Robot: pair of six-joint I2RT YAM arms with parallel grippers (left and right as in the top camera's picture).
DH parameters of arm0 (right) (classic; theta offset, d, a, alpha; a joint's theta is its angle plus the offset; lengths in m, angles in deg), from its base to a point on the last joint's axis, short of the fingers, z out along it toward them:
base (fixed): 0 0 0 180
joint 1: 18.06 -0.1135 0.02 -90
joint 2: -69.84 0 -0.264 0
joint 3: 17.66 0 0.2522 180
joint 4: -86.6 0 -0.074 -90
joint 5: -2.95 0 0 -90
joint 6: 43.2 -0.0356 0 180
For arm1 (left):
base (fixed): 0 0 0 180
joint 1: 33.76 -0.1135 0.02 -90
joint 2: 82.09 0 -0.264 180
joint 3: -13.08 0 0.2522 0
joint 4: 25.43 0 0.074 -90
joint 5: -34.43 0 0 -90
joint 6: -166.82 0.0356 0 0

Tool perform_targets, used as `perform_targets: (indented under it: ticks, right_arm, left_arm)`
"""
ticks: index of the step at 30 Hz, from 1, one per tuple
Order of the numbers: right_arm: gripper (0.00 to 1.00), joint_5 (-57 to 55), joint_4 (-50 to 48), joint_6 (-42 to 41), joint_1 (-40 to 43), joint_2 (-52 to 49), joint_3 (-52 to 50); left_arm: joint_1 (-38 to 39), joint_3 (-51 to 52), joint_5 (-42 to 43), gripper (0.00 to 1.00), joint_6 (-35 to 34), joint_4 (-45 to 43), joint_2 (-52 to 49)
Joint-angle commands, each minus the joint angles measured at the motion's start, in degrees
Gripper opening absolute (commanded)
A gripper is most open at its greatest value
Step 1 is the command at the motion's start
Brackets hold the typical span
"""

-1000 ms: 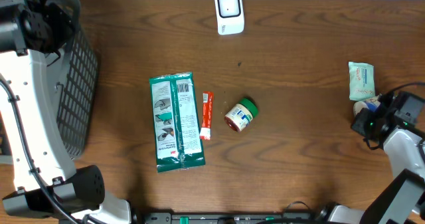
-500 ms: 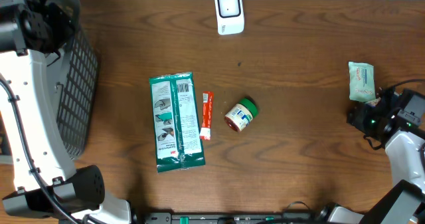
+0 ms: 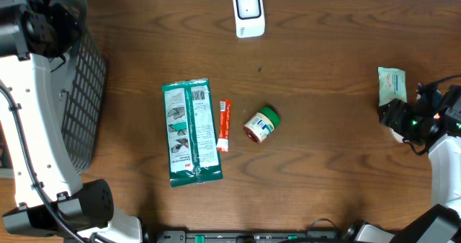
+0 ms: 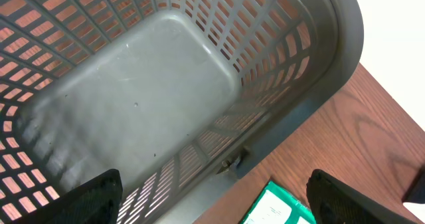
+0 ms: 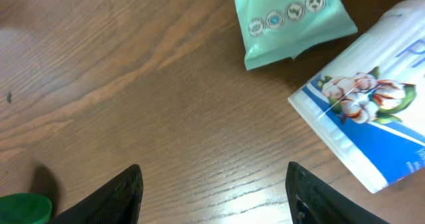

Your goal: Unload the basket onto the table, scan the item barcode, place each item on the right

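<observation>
The white barcode scanner [image 3: 248,13] stands at the table's far edge. A green flat pack [image 3: 191,131], a red stick sachet [image 3: 224,125] and a small jar with a green lid [image 3: 261,124] lie mid-table. At the right lie a pale green wipes pack [image 3: 391,86] [image 5: 292,18] and a white-and-blue packet [image 5: 372,127]. My right gripper [image 3: 400,120] [image 5: 212,197] hovers open beside that packet, with nothing between its fingers. My left gripper [image 4: 212,204] hangs open over the basket, empty.
A dark grey slotted basket [image 3: 83,91] [image 4: 332,51] stands at the left edge, with nothing in it. A corner of the green flat pack [image 4: 279,207] shows beside it. The jar's green lid [image 5: 23,207] shows at the right wrist view's lower left.
My right gripper went from shut to open, letting go of the white-and-blue packet, and rose a little. The left arm has not moved.
</observation>
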Motion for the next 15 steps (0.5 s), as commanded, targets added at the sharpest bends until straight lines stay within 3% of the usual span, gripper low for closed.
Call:
perform_targets:
  ticks: [1, 6, 10, 14, 15]
  right_arm:
    - [0.65, -0.5, 0.3, 0.1, -0.3, 0.7, 0.7]
    - [0.63, -1.9, 1.3, -1.6, -0.3, 0.7, 0.7]
    - [0.38, -3.4, 6.6, -6.0, -0.1, 2.3, 1.1]
    - [0.34, -4.2, 7.6, -9.3, 0.3, 8.2, 1.4]
    - [0.28, -4.6, 7.7, -9.4, 0.5, 9.5, 1.4]
  left_arm:
    - [-0.2, -0.3, -0.7, 0.88, 0.1, 0.2, 0.5]
    - [-0.2, -0.3, -0.7, 0.89, 0.1, 0.2, 0.5]
    - [-0.2, -0.3, -0.7, 0.88, 0.1, 0.2, 0.5]
    - [-0.2, -0.3, -0.7, 0.88, 0.1, 0.2, 0.5]
    - [-0.2, -0.3, -0.7, 0.88, 0.1, 0.2, 0.5]
